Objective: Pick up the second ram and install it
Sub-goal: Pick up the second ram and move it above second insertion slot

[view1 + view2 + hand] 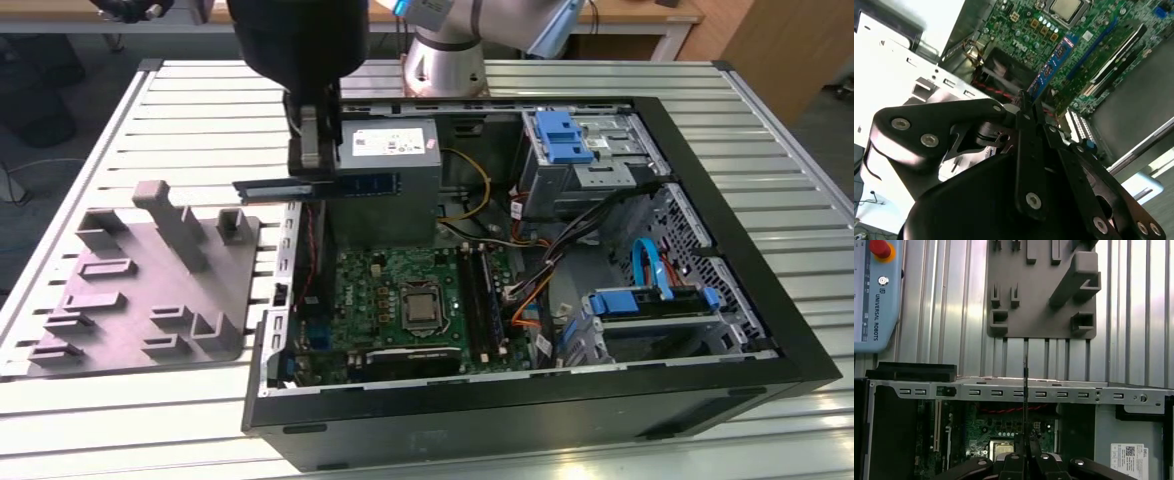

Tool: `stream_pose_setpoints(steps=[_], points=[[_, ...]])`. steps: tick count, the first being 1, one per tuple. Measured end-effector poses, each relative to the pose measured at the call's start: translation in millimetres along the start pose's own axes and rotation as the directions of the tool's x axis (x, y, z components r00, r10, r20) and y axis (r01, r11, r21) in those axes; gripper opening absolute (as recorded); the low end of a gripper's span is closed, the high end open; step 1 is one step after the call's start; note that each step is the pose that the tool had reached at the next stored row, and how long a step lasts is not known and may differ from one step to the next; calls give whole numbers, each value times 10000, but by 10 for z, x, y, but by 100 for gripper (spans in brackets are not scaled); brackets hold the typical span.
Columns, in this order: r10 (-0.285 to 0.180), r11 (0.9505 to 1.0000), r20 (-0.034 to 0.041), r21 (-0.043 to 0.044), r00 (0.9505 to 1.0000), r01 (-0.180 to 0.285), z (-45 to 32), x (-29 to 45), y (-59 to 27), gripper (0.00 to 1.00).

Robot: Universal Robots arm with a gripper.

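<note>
The gripper (311,176) is clamped tight on the second ram (267,186). It holds the stick level and on edge above the wall of the open computer case (534,400) on the exterior view's left, just beside the power supply (416,165); print on the ram's white sticker (1052,67) is too small to read. The arm (300,40) reaches straight down, wrist vertical. A white label (387,143) sits on the power supply, and a grey holder (147,270) rests on the slatted bench (187,100).
</note>
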State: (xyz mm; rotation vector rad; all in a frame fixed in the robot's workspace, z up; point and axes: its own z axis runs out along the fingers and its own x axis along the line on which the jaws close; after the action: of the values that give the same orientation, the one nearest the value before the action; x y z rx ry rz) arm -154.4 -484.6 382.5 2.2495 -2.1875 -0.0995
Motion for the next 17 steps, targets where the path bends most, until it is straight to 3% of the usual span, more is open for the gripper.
stream_pose_setpoints(steps=[17], points=[[0, 10000, 0, -11, 10000, 0, -15, 4, -411, 14]])
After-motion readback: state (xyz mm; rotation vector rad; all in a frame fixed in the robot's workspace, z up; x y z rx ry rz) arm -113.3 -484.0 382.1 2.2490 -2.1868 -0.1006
